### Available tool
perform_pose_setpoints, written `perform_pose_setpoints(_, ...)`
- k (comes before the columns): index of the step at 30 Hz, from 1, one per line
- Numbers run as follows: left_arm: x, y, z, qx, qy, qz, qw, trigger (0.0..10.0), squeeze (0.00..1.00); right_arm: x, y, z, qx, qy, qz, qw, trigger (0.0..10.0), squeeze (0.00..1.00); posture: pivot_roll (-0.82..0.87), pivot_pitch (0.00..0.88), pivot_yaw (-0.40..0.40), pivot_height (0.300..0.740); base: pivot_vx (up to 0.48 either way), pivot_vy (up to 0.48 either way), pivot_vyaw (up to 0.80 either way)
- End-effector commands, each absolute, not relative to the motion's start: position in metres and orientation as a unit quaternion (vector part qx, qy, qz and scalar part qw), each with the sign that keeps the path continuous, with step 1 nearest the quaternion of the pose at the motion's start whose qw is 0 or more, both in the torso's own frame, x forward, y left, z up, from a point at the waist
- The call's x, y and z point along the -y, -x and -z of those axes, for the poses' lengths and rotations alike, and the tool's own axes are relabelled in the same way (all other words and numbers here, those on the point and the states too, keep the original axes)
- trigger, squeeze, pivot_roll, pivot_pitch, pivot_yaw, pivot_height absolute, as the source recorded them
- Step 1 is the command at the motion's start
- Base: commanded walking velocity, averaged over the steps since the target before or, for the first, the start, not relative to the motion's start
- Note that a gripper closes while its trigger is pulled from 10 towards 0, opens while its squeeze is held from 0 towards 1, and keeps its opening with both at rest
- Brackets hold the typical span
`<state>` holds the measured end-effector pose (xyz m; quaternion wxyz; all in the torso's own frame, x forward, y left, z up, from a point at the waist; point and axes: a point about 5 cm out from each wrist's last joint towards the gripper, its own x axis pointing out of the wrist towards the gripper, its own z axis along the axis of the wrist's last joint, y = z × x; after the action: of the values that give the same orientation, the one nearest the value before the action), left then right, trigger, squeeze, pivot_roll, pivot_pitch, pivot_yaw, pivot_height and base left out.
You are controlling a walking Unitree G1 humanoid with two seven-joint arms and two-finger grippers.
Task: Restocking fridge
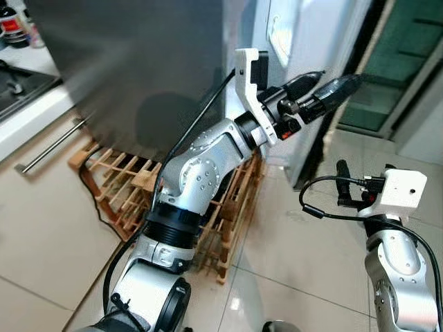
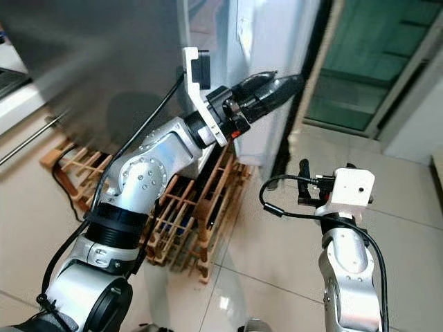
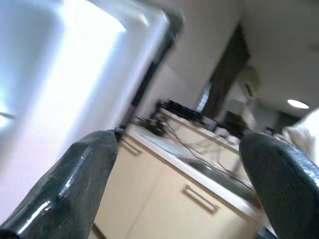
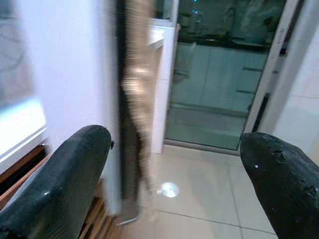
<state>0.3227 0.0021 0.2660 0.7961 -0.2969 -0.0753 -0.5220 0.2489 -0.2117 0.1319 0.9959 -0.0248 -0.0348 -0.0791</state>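
**Left gripper reaches for the fridge door edge**

The left arm is raised and stretched forward so that the left gripper (image 1: 325, 90) sits at the side edge of the fridge (image 1: 138, 62), the grey steel front that stands straight ahead of the robot. That placement looks meant for pushing the open door wider, the likely first step of restocking; nothing to stock is in either gripper. In the left wrist view its two black fingers (image 3: 75, 184) stand wide apart with nothing between them, the pale inner side of the open fridge door just beside one of them; whether a fingertip actually touches the door cannot be told.

The right arm is held low and to the side, well apart from the fridge, with the right gripper (image 4: 174, 174) pointing toward the gap beside it and a glass door (image 4: 219, 94) beyond. Its fingers are also spread wide and empty.

A wooden rack (image 1: 131, 187) lies on the tiled floor (image 1: 41, 235) against the foot of the fridge, under the left arm, so footing close in may be awkward.
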Motion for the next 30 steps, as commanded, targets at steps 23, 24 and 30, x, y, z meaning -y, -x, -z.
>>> perform_pose_setpoints(23, -0.258, -0.263, -0.16, 0.018, 0.071, -0.126, 0.989, 10.0, 0.0, 0.177, -0.3, -0.131, 0.015, -0.005, -0.019, 1.0, 10.0, 0.0, -0.03, 0.048, -0.014, 0.74, 0.0, 0.0, 0.1)
perform_pose_setpoints(24, -0.255, -0.262, -0.16, 0.019, 0.067, -0.13, 0.989, 10.0, 0.0, 0.175, -0.301, -0.13, 0.013, -0.009, -0.023, 1.0, 10.0, 0.0, -0.02, 0.048, -0.014, 0.74, 0.0, -0.244, 0.51)
perform_pose_setpoints(30, -0.239, -0.257, -0.16, 0.018, 0.068, -0.139, 0.988, 10.0, 0.0, 0.154, -0.308, -0.129, 0.014, -0.022, -0.066, 0.997, 10.0, 0.0, -0.01, 0.038, -0.002, 0.74, 0.0, -0.48, 0.47)
